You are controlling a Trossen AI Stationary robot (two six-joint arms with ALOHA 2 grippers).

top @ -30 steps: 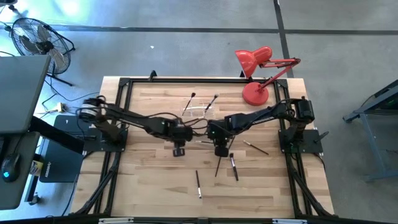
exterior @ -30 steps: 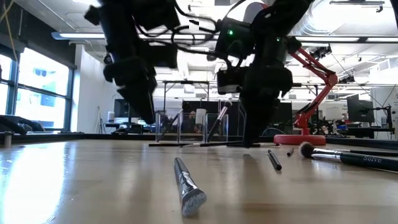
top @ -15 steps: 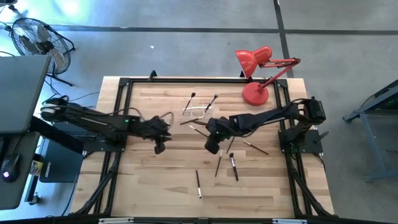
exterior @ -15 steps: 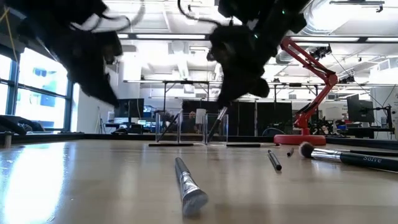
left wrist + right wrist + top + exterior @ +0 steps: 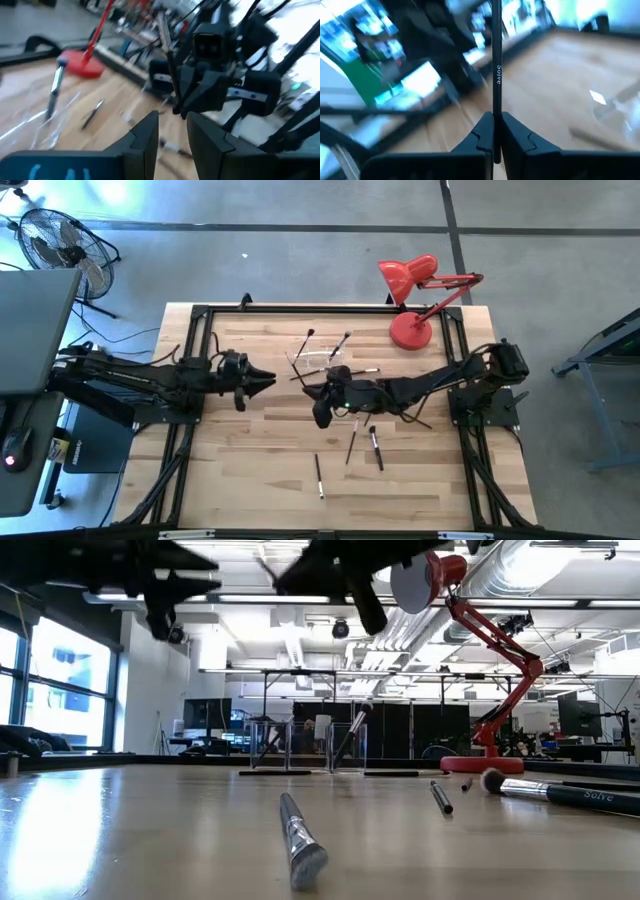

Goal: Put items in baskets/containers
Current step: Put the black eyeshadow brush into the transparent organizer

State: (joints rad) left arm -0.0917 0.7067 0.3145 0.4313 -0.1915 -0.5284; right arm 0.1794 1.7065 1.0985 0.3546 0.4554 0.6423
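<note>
1. The right gripper (image 5: 303, 390) hangs above the middle of the wooden table (image 5: 250, 470), clenched on a dark-handled makeup brush (image 5: 496, 60); the right wrist view shows the thin handle standing up from between the pinched fingers (image 5: 517, 135).
2. The left gripper (image 5: 268, 377) hovers over the left half of the table, pointing toward the right arm. The left wrist view shows its fingers (image 5: 145, 137) parted with nothing between them.
3. The clear plastic holder (image 5: 318, 360) sits near the table's far edge, beside the round base of the red desk lamp (image 5: 410, 328). Two brushes (image 5: 340, 344) lean in it, heads up, as the low view also shows (image 5: 350, 732).
4. More brushes lie loose on the boards: one lone brush (image 5: 319, 476) nearest the front edge, a pair (image 5: 375, 448) to its right, and another (image 5: 411, 417) toward the right frame.
5. In the low view, the lone brush (image 5: 300, 838) lies flat in the foreground, bristles toward the camera.
</note>
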